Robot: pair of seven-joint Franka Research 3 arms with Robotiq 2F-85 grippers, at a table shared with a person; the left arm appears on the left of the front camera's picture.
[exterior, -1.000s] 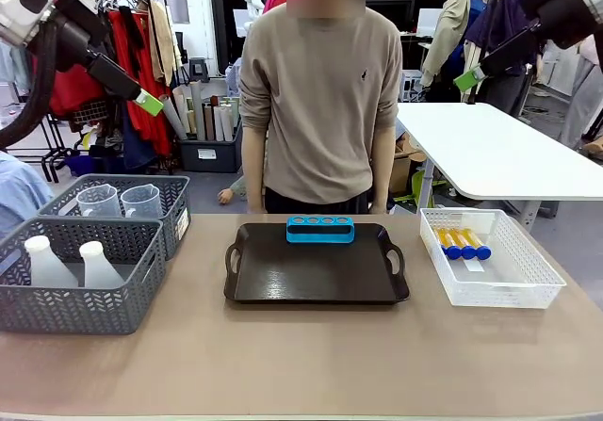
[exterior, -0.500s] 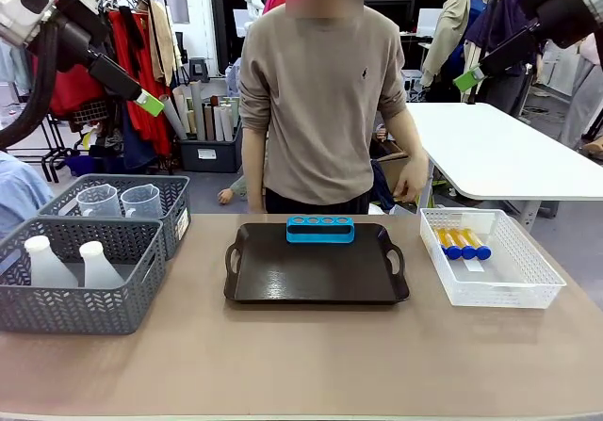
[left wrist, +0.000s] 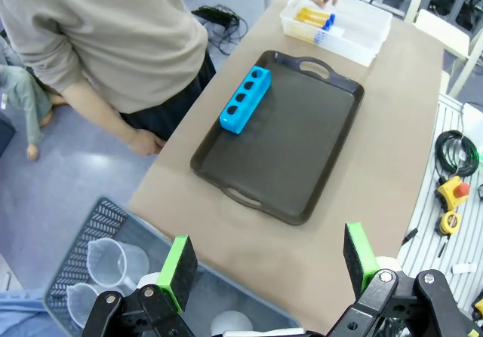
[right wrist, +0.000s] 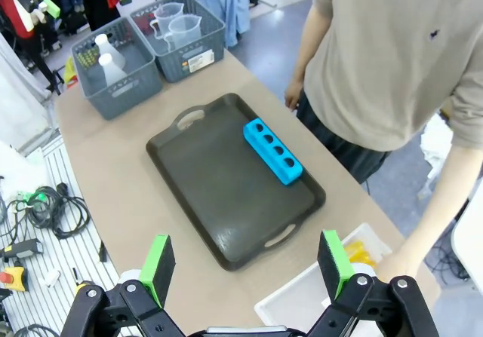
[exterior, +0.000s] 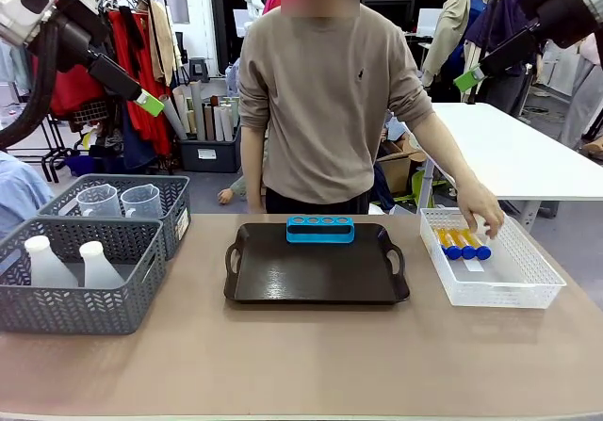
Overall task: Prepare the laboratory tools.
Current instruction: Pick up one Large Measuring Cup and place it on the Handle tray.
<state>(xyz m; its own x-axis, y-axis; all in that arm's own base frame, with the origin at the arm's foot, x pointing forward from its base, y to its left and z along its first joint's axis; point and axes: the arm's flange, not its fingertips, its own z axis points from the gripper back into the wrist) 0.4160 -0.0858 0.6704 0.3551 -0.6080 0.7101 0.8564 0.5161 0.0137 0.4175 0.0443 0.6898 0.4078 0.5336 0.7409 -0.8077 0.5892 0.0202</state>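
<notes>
The left jaws are spread wide with nothing between them, held high above the bench's (exterior: 301, 364) left end. The right jaws are also spread wide and empty, high over the right end.

Below the left jaws are two grey baskets that touch each other. The far basket (exterior: 174, 216) holds two clear beakers (exterior: 139, 201), upright side by side. The near basket (exterior: 85, 313) holds two white flasks (exterior: 45, 263), also upright.

A dark tray (exterior: 316, 284) lies mid-bench, with a blue four-hole rack (exterior: 320, 229) along its far edge, holes empty.

At the right end is a white basket (exterior: 528, 294), where three yellow tubes (exterior: 464, 243) lie flat side by side, blue caps toward the robot. The person's hand (exterior: 480, 216) reaches into this basket, with the fingers at the tubes. Whether the fingers touch the tubes cannot be told.
</notes>
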